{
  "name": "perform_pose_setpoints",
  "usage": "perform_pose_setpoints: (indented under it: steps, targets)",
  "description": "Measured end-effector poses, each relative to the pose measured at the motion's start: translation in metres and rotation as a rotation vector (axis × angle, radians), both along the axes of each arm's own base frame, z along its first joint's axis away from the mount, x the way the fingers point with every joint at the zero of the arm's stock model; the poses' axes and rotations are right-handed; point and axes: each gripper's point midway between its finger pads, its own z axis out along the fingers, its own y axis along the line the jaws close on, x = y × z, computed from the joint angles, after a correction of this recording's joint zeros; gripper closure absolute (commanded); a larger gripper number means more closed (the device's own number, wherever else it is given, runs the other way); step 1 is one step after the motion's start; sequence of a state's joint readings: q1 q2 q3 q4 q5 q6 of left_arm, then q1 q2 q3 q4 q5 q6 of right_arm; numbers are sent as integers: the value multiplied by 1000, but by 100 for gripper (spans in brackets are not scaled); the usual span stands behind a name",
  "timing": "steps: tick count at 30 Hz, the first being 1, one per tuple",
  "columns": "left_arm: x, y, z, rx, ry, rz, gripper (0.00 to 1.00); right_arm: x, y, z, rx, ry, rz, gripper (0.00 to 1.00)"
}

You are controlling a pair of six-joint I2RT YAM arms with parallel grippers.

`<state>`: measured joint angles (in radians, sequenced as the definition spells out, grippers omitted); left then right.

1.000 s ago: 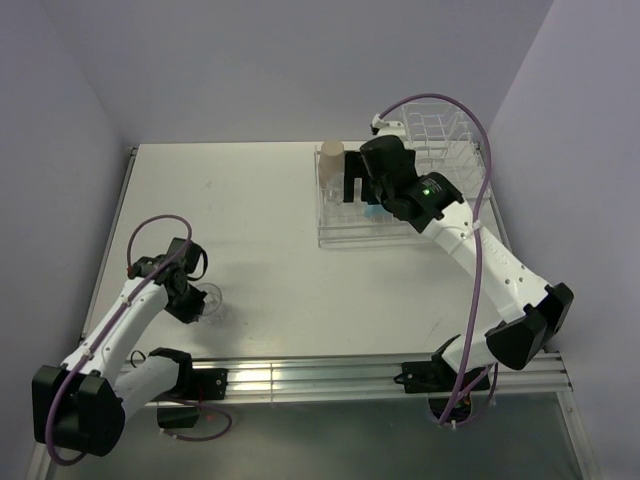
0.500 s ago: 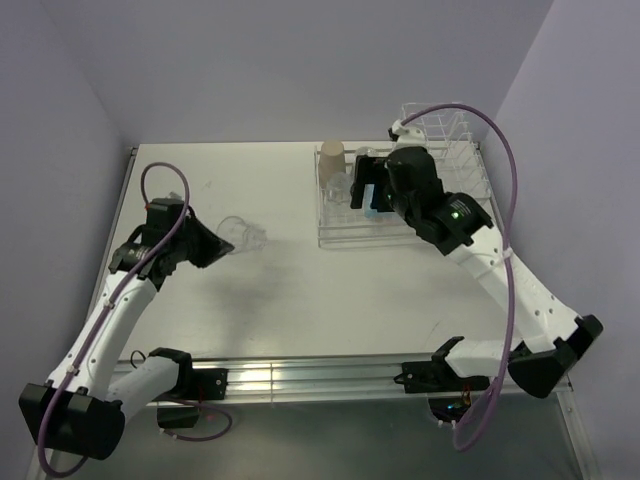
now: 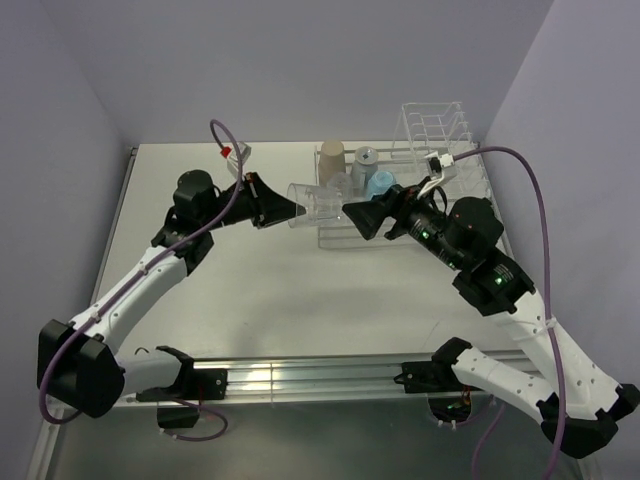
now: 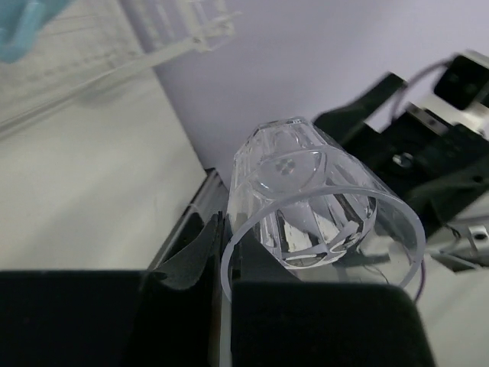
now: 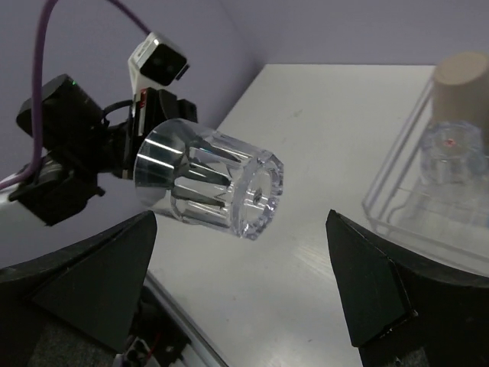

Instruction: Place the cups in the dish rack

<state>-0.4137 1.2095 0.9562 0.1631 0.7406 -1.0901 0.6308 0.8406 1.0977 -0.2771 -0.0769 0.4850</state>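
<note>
Gripping a clear tumbler, left hand hovers by rack holding tan cup; right hand spread.

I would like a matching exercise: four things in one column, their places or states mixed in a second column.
1 clear faceted tumbler
2 tan paper cup
3 right gripper
4 white wire dish rack

A open, empty
B far right of the table
C held sideways in the left gripper
D in the rack's far left corner

Pairs: 1-C, 2-D, 3-A, 4-B
</note>
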Motion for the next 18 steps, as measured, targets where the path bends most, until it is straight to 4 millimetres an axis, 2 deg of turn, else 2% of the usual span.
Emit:
perform_pose_setpoints:
  steps: [2,7,12,18]
  targets:
    - [-8,-10,13,-47,-39,-59,100,-4,7,2,33,-15,42,0]
    - [-22,-22,40,-141,-126,-152,100,-8,23,-10,73,-8,121,0]
    - [-33,-31,56,-212,-169,-227,100,-17,31,16,152,-73,198,0]
    - [-47,-41,65,-267,-189,-313,100,-30,43,34,233,-115,309,0]
